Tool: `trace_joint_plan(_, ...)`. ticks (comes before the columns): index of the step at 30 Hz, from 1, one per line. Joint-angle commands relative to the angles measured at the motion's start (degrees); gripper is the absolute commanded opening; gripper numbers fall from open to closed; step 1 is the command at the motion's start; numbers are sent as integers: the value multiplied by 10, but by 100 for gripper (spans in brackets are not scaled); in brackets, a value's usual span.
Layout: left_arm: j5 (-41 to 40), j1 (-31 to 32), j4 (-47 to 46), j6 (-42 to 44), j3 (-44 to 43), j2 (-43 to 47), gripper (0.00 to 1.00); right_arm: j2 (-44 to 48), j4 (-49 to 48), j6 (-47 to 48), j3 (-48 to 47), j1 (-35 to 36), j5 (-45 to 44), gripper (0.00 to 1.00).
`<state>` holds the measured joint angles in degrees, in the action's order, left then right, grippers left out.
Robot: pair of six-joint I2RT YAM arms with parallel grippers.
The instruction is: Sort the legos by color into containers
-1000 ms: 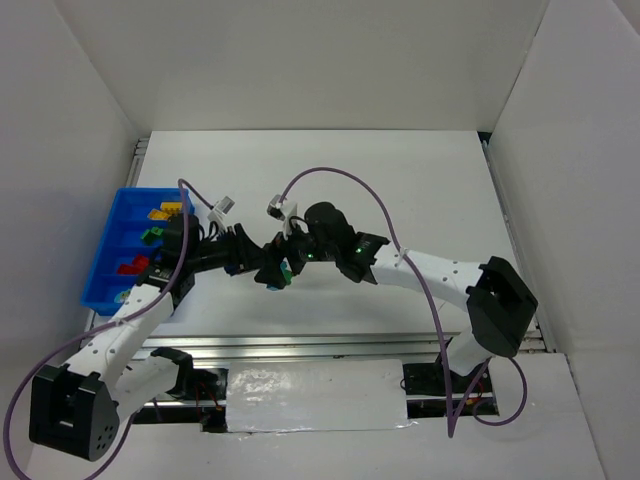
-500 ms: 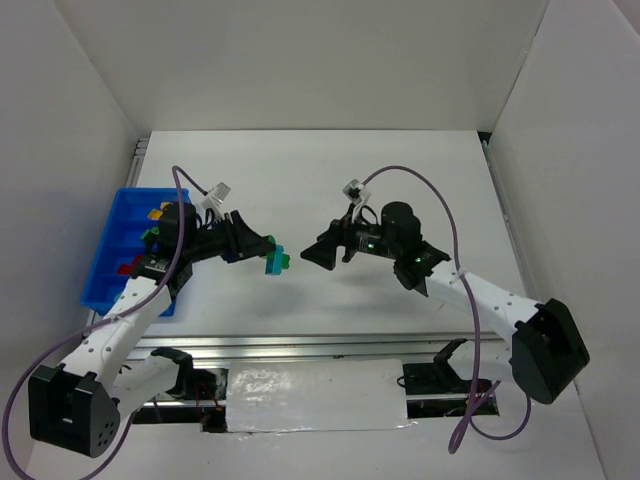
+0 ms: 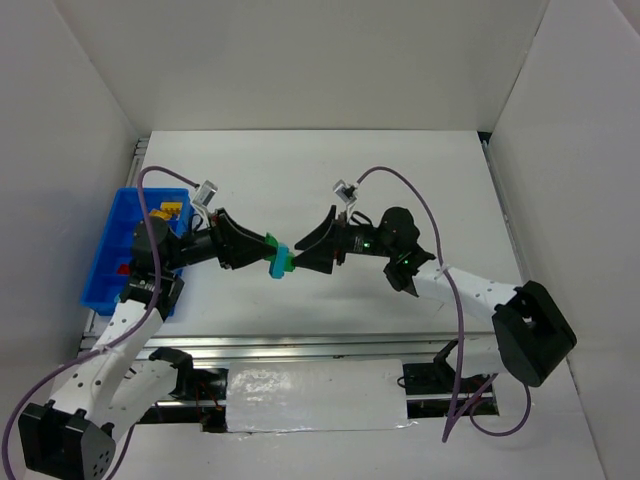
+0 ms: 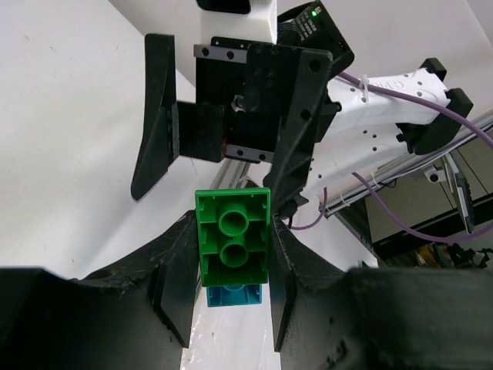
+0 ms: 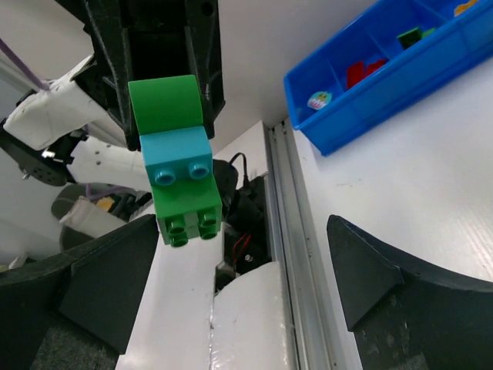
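Note:
My left gripper (image 3: 262,252) is shut on a joined stack of legos (image 3: 279,259), held above the table. In the right wrist view the stack is a rounded green brick (image 5: 165,102), a teal brick (image 5: 176,160) and a green brick (image 5: 187,210). The left wrist view shows the green brick (image 4: 232,239) clamped between the fingers, with the teal brick (image 4: 231,294) behind it. My right gripper (image 3: 313,250) is wide open and empty, facing the stack from the right and just short of it. The blue tray (image 3: 108,258) of containers lies at the far left.
The tray's compartments (image 5: 368,86) hold red bricks (image 5: 362,71), a green brick (image 5: 408,35) and yellow bricks (image 3: 166,212). A metal rail (image 3: 330,343) runs along the table's near edge. White walls enclose the table.
A second ago both grippers met at the stack. The right gripper then backed off to the right and has now come back, open, close to the stack, which the left gripper still holds.

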<state>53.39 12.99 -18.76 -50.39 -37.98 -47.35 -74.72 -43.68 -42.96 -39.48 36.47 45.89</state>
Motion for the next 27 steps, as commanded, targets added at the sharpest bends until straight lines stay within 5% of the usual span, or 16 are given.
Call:
trace_joint_plan(1, 34, 0, -62, -16, 12, 3, 0, -17, -61, -15, -34, 41, 20, 97)
trace_joint_plan(9, 23, 0, -50, -9, 2, 4, 0, -60, -172, -67, -44, 66, 43, 93)
trace_joint_plan(12, 29, 0, -71, -25, 5, 2, 0, -74, -192, -78, -47, 67, 46, 71)
trace_joint_plan(16, 37, 0, -115, -55, 19, -5, 0, -100, -229, -99, -59, 68, 53, 57)
trace_joint_plan(17, 37, 0, -116, -56, 20, -6, 0, -104, -230, -100, -67, 67, 55, 51)
trace_joint_plan(18, 33, 0, -116, -54, 20, -5, 0, -107, -232, -100, -68, 67, 57, 18)
trace_joint_plan(19, 30, 0, -104, -52, 19, -5, 0, -111, -235, -101, -69, 67, 55, 0)
trace_joint_plan(21, 3, -2, -63, -14, -4, -3, 0, -105, -230, -92, -61, 60, 53, 0)
trace_joint_plan(24, -103, -31, 153, 97, -81, -9, 0, -83, -197, -68, -34, 28, 45, 0)
trace_joint_plan(27, -102, -124, 235, 117, -105, -40, 0, -62, -199, -72, 4, 1, 37, 0)
